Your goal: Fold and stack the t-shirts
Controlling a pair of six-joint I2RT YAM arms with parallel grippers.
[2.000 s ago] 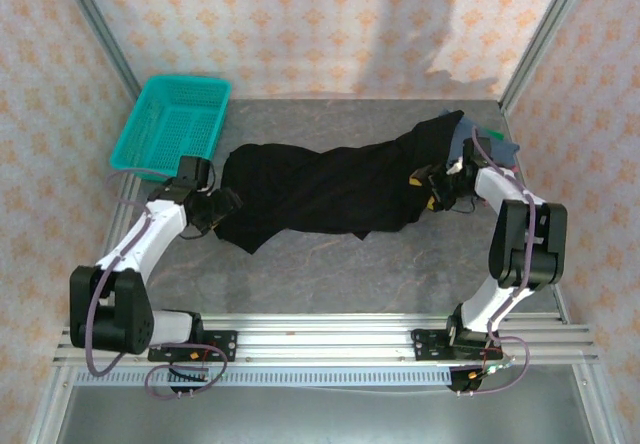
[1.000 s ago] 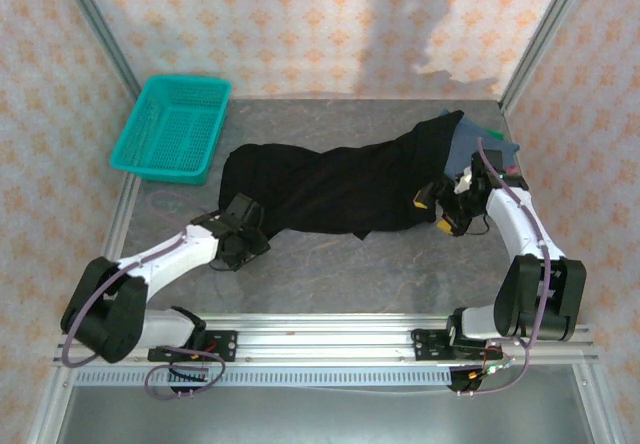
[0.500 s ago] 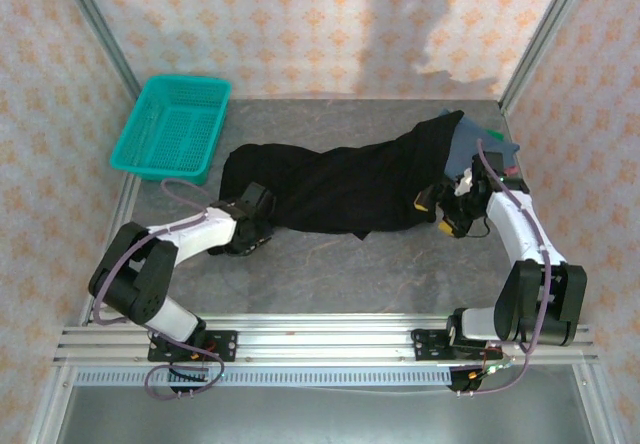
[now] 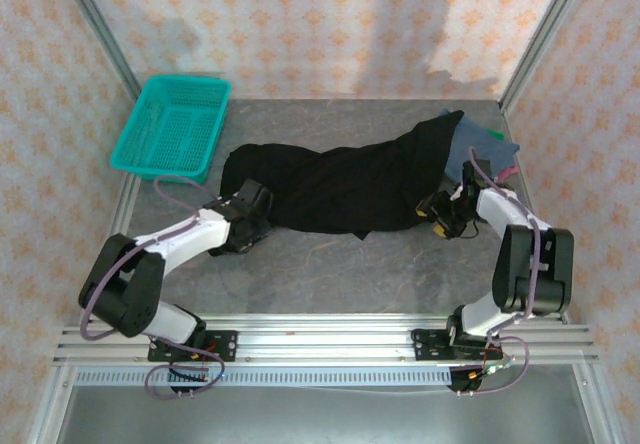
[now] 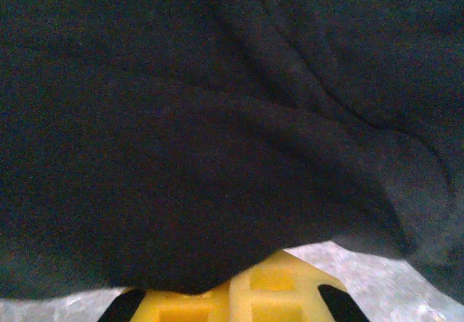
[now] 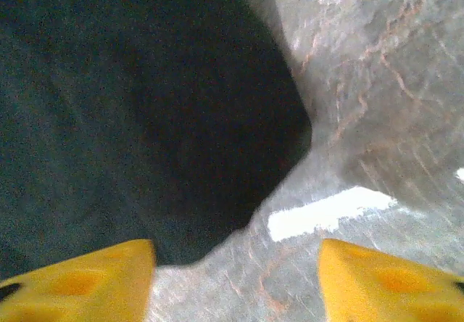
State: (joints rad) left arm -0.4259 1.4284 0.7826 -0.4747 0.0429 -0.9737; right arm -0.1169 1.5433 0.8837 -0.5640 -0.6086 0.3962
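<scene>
Black t-shirt point(image 4: 330, 189) stretches left to right across the middle of the table point(image 4: 330, 269), a gripper at each end. The left gripper point(image 4: 250, 214) is under its lower-left corner, grip impossible to judge. The right gripper point(image 4: 433, 216) is spread wide at the lower-right hem. Bare tabletop below leaves folding room.

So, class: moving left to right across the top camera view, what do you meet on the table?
teal basket → left claw → black t-shirt → right claw
</scene>
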